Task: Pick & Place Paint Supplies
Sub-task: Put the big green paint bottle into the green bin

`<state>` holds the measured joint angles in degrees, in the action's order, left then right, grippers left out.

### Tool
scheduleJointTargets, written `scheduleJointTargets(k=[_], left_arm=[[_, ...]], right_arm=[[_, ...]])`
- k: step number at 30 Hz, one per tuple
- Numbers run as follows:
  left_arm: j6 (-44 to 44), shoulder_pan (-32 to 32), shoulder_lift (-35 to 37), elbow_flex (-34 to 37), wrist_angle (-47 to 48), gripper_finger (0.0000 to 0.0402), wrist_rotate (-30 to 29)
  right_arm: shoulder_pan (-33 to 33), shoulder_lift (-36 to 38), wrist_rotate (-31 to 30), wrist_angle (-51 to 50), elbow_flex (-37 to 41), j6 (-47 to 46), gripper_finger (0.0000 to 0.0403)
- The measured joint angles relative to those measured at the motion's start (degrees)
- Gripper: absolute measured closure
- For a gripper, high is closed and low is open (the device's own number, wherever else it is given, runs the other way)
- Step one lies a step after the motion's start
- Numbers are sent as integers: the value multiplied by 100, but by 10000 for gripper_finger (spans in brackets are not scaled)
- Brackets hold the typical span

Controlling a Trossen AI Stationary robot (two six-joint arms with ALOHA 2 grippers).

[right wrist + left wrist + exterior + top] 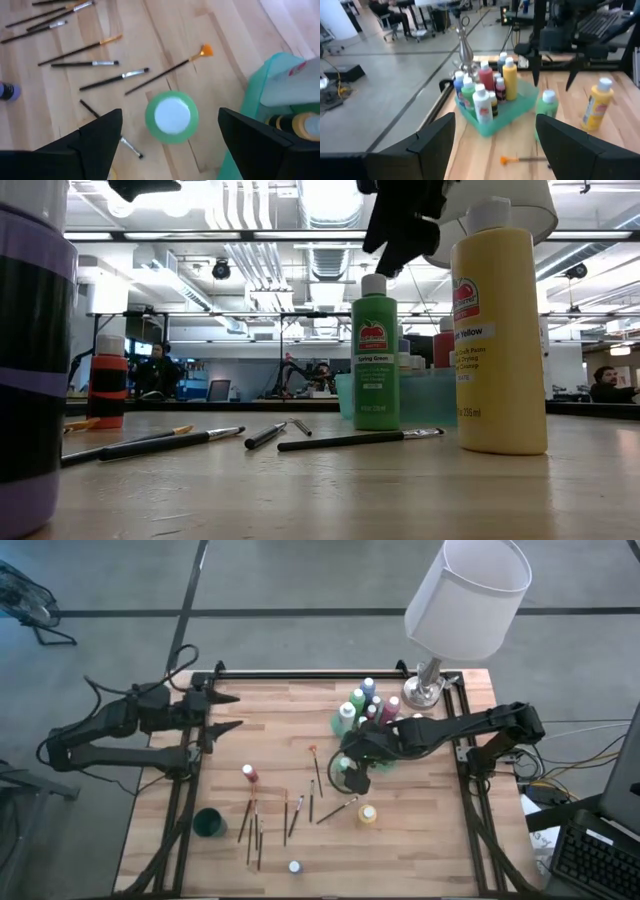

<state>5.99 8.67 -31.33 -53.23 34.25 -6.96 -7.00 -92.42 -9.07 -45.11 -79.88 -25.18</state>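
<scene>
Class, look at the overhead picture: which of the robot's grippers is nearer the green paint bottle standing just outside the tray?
Right. The right gripper hangs open directly over the green paint bottle; the left gripper waits far across the table.

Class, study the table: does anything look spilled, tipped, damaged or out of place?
Nothing is spilled or tipped. The thin black-handled brushes lie scattered at crossing angles, and four white-capped bottles stand outside the translucent green tray: red, yellow, green and a small one.

Green bottle (344,768) upright w/ white cap, table centre, approx 7 o'clock of bottle cluster (368,703). Yellow bottle (368,813) upright at its 5 o'clock. Red bottle (249,774) upright, 9 o'clock. Brushes (254,827) lie flat, scattered at 7–8 o'clock.
</scene>
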Motion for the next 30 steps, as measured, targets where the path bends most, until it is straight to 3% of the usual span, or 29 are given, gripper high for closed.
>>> scheduleJointTargets(k=[8, 30], left_arm=[[-333, 0, 435, 0, 926, 119, 1], [-322, -2, 496, 0, 919, 119, 1]], right_arm=[[26, -384, 6, -120, 18, -98, 97], [193, -446, 61, -106, 42, 59, 242]])
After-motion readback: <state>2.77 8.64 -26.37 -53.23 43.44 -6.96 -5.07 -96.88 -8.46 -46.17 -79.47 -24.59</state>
